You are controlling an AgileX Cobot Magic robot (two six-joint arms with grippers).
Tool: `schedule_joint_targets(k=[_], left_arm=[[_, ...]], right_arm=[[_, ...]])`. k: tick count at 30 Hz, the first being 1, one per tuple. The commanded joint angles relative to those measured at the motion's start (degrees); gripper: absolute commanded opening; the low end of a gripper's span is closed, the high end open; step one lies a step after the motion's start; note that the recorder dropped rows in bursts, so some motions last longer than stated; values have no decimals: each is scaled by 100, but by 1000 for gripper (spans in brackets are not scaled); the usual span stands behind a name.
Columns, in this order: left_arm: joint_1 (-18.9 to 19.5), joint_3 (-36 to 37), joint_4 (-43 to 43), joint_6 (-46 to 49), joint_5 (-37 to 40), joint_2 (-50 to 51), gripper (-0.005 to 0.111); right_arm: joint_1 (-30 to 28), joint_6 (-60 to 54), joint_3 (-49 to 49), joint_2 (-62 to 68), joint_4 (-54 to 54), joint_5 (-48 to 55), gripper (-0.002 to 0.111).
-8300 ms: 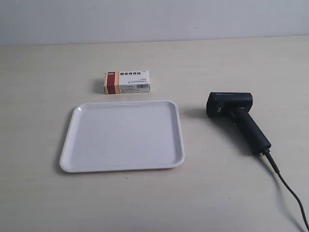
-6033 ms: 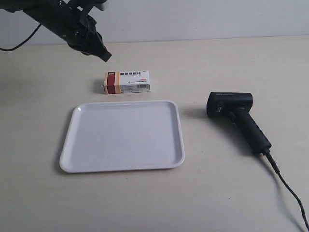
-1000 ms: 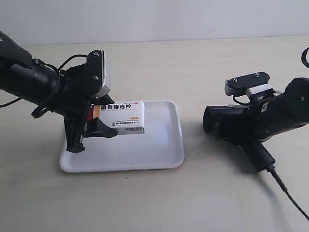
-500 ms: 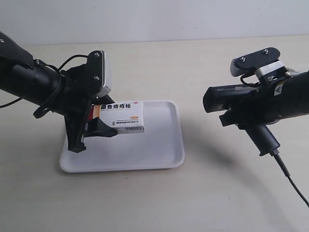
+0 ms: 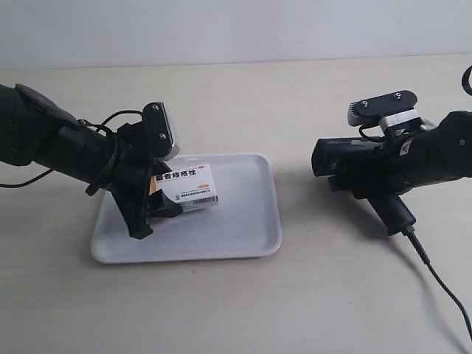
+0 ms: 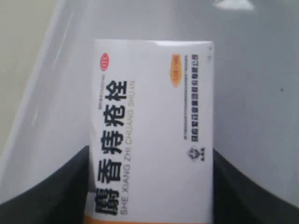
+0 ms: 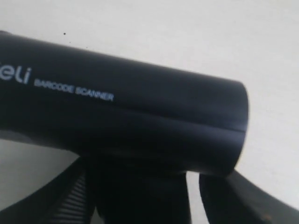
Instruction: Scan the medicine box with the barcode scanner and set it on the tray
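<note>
The medicine box (image 5: 186,188), a white carton with dark print, is held slightly tilted and low over the white tray (image 5: 243,221). The left gripper (image 5: 172,195), on the arm at the exterior view's left, is shut on it. In the left wrist view the medicine box (image 6: 152,130) fills the space between both black fingers (image 6: 56,193), with the tray (image 6: 252,84) beneath. Whether the carton touches the tray I cannot tell. The right gripper (image 5: 369,181) is shut on the black barcode scanner (image 5: 339,156), low by the table. Its fingers (image 7: 243,200) flank the barcode scanner (image 7: 121,116) at the handle.
The scanner's black cable (image 5: 439,284) trails over the beige table (image 5: 295,310) toward the front right corner. Both dark arms reach in from the two sides. A pale wall (image 5: 236,29) backs the table.
The left arm has lowered the carton closer to the tray and tilted it. The right arm has brought the raised scanner back down toward the table.
</note>
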Motion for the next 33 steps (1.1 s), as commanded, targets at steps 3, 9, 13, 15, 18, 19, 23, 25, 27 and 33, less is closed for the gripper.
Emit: schedule_joint_targets(k=[3,9,13,15,18,19,23,25,27,33], left_arm=[[-27,-8,-189,199,32,129,9],[-27,-8,-241,199,32,227,52],[-27,-8,-393,178,64,229,73],[-27,-8,-393,178,64,202,82],[-18,-8,-393,178,64,75,94],[-18,-8,-393,160,38,5,99],[-18,-8,-405,-324,25,-476,105],[-18,-8,-405,-722,25,-935,105],[-18,-8,-376,-1210,78,-1502,105],[-18,85,-308,-2459,412,-3304,69]], right_arm=[[-27,11,-132,250,197,-120,6],[-16,11,-132,273,355,-188,35],[-8,11,-132,273,355,-203,58],[21,167,-132,259,364,-169,71],[21,465,-132,129,364,-82,85],[21,465,-132,54,364,-20,89],[21,325,-202,-635,291,619,95],[21,219,-329,-1226,291,1218,93],[21,220,-441,-1950,264,1800,86],[21,242,-40,-4426,384,1718,29]])
